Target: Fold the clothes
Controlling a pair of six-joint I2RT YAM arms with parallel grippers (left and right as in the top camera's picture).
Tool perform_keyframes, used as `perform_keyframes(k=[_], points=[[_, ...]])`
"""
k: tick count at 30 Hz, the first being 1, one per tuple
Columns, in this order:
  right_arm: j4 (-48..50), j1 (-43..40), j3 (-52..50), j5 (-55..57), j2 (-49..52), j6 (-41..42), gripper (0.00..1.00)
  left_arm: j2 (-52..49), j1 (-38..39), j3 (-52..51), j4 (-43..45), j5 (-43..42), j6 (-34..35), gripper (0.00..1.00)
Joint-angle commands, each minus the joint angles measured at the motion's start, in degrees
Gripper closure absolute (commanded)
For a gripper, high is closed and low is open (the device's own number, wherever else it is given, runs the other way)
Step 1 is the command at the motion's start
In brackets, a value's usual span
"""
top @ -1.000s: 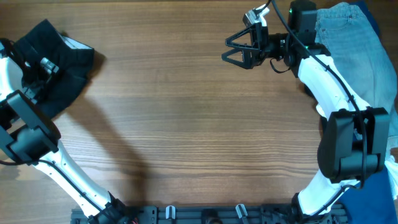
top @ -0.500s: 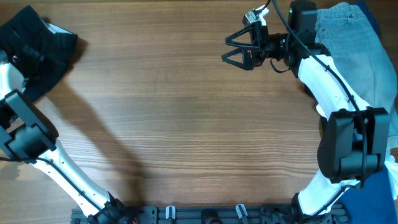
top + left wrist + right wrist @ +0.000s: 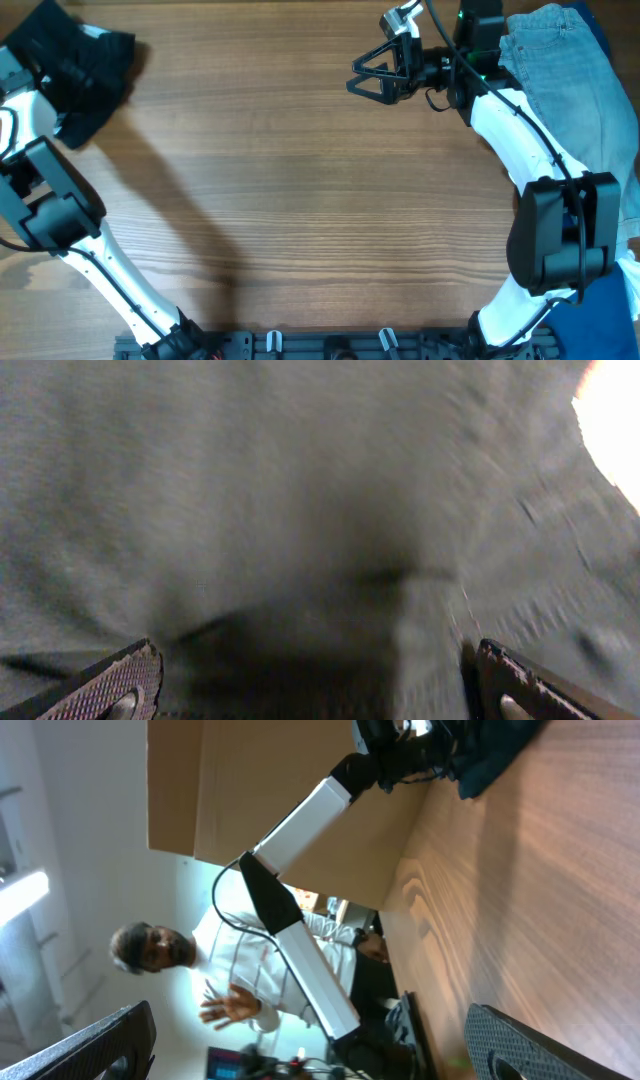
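A large plain black garment of soft matte fabric [image 3: 92,62] lies bunched in the far left corner of the brown wood-grain worktop [image 3: 300,200]. The left arm reaches up the left side into that corner, and its end effector [image 3: 320,685] is among the folds. In the left wrist view, blurred dark cloth fills the whole picture. The two ribbed fingertips [image 3: 120,682] stand far apart at the lower corners, spread wide, with no cloth pinched between them. Whether the fabric rests on the fingers cannot be told.

The right end effector [image 3: 360,80] is at the far side of the worktop, right of the middle, and points left. Its jaws are fully spread and hold nothing, with bare wood under them.

Just to its right, light blue denim jeans [image 3: 560,70] lie spread in the far right corner. Dark blue fabric [image 3: 622,305] shows along the right edge.

The right wrist view looks across the wood to the black garment and the left arm. A person in a white shirt [image 3: 235,965] is beyond them.
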State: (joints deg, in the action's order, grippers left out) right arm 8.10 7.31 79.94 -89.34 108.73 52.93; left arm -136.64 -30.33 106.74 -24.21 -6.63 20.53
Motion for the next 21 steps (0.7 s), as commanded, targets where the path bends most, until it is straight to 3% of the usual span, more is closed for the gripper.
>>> perform_keyframes(k=[1,9,15,21], points=[[0.92,0.02,-0.55,-3.3,-1.05,1.29,0.0,8.11,2.86,-0.63,-0.85,-4.87,0.94,0.0],[2.05,0.0,-0.55,0.39,-1.05,1.18,0.01,17.79,3.23,-0.63,-4.52,-4.98,0.98,0.0],[2.86,-0.04,-0.55,12.96,-1.05,0.44,0.0,26.95,3.23,-0.63,-2.27,-14.73,6.73,0.0],[2.8,-0.81,-0.55,23.69,-1.05,-14.29,0.0,39.01,3.23,-0.63,-4.59,-18.67,6.88,0.0]])
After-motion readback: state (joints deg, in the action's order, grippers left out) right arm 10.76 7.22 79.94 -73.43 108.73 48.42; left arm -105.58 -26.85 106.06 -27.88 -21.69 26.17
